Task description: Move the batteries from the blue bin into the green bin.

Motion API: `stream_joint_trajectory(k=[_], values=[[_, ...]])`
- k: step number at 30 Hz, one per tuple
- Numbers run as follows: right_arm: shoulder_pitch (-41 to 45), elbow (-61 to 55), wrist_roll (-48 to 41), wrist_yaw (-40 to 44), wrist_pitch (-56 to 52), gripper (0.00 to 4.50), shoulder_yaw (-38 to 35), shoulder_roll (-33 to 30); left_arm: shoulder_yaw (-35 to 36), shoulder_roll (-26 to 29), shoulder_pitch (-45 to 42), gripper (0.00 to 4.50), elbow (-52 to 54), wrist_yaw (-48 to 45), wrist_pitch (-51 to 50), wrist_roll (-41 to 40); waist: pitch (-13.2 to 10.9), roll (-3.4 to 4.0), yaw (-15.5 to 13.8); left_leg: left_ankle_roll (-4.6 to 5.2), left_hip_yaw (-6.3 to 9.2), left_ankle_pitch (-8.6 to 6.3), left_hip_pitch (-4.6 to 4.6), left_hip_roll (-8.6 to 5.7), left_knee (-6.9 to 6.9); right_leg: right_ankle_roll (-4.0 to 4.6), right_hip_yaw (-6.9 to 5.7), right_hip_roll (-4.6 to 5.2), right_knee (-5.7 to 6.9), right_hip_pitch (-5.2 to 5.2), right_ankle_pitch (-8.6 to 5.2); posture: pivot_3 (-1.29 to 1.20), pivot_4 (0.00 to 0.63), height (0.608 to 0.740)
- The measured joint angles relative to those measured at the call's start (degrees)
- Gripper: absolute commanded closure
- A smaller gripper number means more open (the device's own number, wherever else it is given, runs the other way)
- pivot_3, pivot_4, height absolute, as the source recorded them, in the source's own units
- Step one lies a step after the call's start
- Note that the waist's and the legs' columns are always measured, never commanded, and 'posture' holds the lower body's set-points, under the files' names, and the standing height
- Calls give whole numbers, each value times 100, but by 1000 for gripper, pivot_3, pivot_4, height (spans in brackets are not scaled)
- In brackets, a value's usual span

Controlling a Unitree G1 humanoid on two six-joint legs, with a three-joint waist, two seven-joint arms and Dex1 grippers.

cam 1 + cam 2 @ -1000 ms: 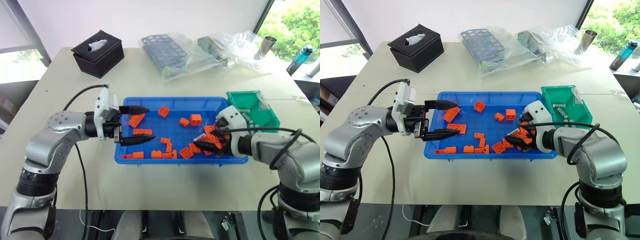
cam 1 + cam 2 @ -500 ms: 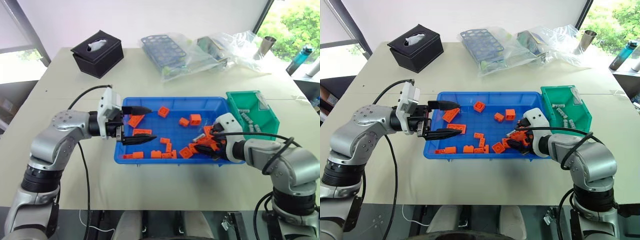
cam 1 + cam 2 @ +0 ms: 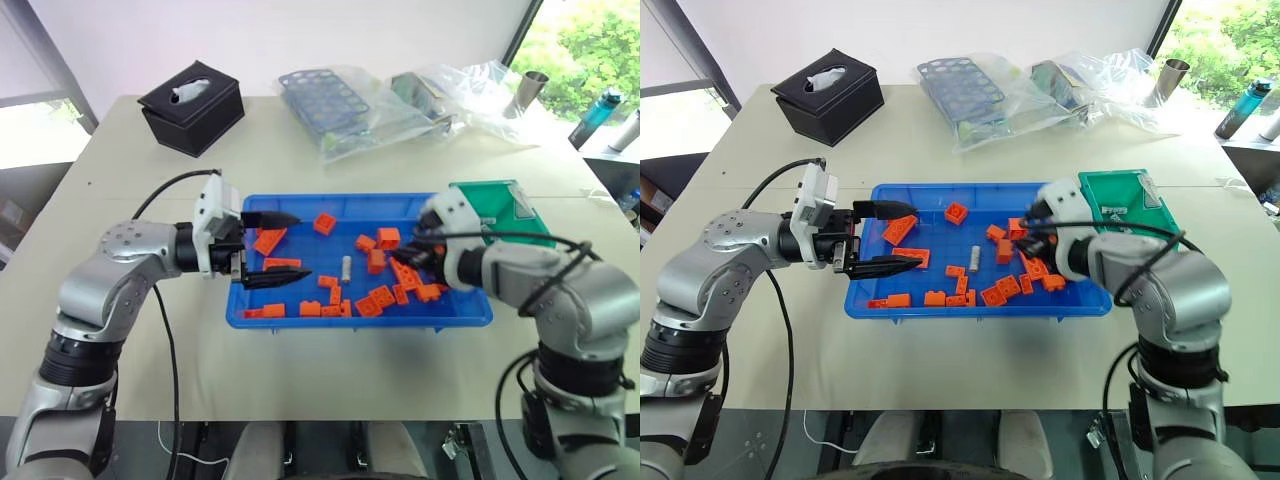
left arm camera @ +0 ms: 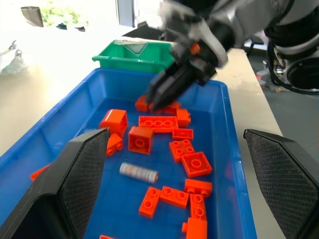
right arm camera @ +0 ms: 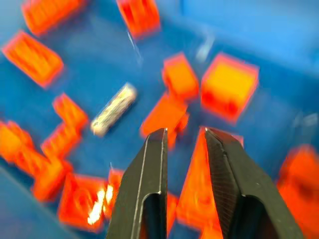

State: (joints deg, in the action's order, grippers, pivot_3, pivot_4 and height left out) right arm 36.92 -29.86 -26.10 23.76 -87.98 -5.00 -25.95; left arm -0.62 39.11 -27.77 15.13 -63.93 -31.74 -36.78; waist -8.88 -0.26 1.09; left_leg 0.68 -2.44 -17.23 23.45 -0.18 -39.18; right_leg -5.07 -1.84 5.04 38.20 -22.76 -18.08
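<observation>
We judge the job part done: one small silver-grey metal battery [image 3: 346, 267] lies loose among orange toy bricks [image 3: 388, 238] in the wide shallow blue plastic bin [image 3: 300, 315], while the small deep green plastic bin [image 3: 476, 199] on the worktop already holds several (count unclear). Our right hand [image 4: 157, 97] hangs over the blue bin's far end, fingers nearly together on nothing we can make out; our left hand [image 3: 286, 247] hovers spread apart at the other end.
</observation>
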Motion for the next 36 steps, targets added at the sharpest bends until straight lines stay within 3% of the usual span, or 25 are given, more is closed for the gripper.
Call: stream_joint_trajectory(k=[5,6,8,12,25,34,36], values=[[419,694,112,-51,692,3336,915,404,-8,-40,-20,0,17,39,3,2,0,-1,-49,1,3,-1,3,-10,0,0,-1,7,6,0,0,0,150,716],[420,779,116,38,838,3111,1099,360,-8,-40,-22,0,17,38,3,2,0,-1,-48,4,2,-2,4,-14,-1,0,-1,11,5,1,0,0,150,716],[458,919,106,325,1135,2549,1414,143,-7,-14,-23,0,11,32,3,4,0,-1,-39,8,2,-5,4,-18,-4,-1,-1,15,3,2,0,0,150,716],[511,1217,214,467,1414,588,1679,-11,44,87,-5,0,-64,29,19,23,0,-2,-21,8,2,-4,4,-13,-4,-1,-1,11,3,1,0,0,150,716],[236,2005,297,169,1325,588,1864,858,291,493,317,0,-124,-165,75,0,0,-2,-37,6,1,-3,4,-11,-4,-1,-1,12,7,-1,1,0,150,716],[223,2407,581,12,1832,588,1920,985,302,491,301,0,-6,-74,61,-18,0,-2,-1,5,2,-3,2,-8,-3,-1,-1,8,10,-2,1,0,150,716],[182,2411,648,14,1936,966,1977,976,302,491,300,0,38,-59,58,-21,0,-2,-4,5,2,-3,2,-8,-3,-1,-1,8,10,-2,1,0,150,716]])
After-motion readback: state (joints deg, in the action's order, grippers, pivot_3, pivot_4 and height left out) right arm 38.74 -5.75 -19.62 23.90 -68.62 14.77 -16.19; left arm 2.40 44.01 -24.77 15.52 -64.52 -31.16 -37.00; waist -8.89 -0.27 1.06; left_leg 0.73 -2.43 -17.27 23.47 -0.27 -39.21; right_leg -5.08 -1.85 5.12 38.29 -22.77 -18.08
